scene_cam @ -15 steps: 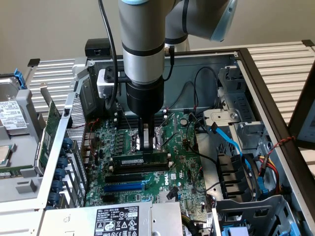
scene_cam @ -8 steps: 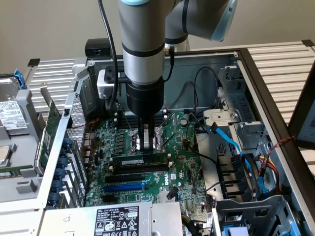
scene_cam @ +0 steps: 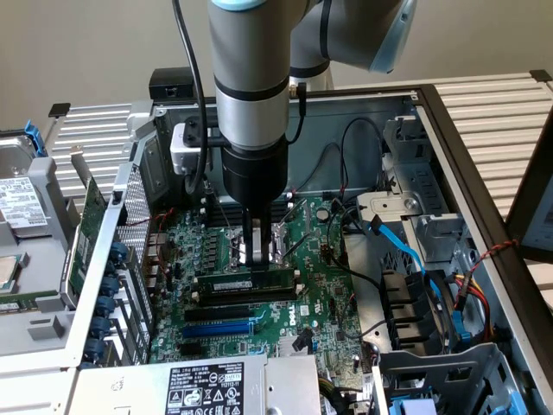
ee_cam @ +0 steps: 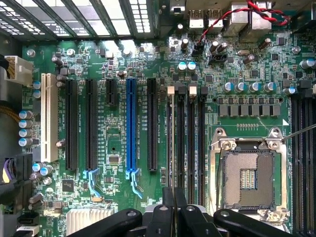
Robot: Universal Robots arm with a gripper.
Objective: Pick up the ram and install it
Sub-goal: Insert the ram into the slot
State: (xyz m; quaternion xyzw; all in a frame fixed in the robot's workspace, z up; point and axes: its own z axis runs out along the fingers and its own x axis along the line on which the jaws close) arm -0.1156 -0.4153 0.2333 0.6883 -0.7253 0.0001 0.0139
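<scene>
The ram point(scene_cam: 246, 282), a thin green stick with a white label, stands on edge in a memory slot on the motherboard point(scene_cam: 315, 259) inside the open computer case. My gripper point(scene_cam: 253, 259) hangs straight down over the middle of the stick, its fingertips at the ram's top edge. Whether they touch it I cannot tell. In the wrist view the fingers point(ee_cam: 168, 200) are shut together, in line with the nearest of the black memory slots point(ee_cam: 172, 143). From there the stick is edge-on and hard to tell from the slot.
The bare CPU socket point(ee_cam: 247, 180) lies beside the memory slots. Black and blue expansion slots point(ee_cam: 131, 126) run parallel on the other side. A blue cable point(scene_cam: 406, 251), drive cages and the power supply point(scene_cam: 203, 387) crowd the case. A green expansion card point(scene_cam: 86, 229) stands outside the case's wall.
</scene>
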